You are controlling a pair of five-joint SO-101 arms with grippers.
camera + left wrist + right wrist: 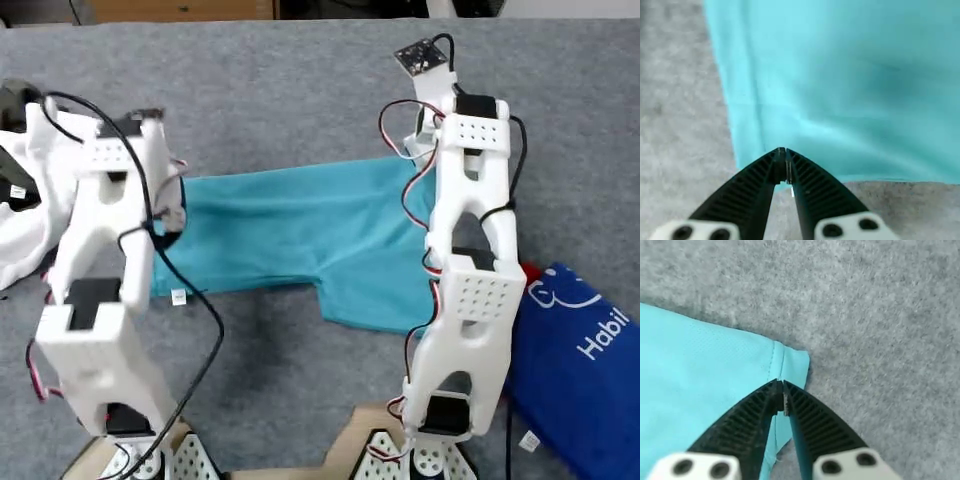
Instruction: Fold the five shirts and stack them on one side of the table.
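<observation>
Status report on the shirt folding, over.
Left gripper shut at edge of teal shirt, right gripper shut at a hemmed corner; hold on cloth unclear. Shirt lies flat between arms. White cloth, blue cloth at table's sides.

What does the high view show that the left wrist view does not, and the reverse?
The high view adds the left arm and the right arm, a white shirt at the table's edge, and a blue cloth beside the right arm. The left wrist view adds the left tool up close, shut at the hem of the teal shirt. Both share the teal shirt and the grey table.
</observation>
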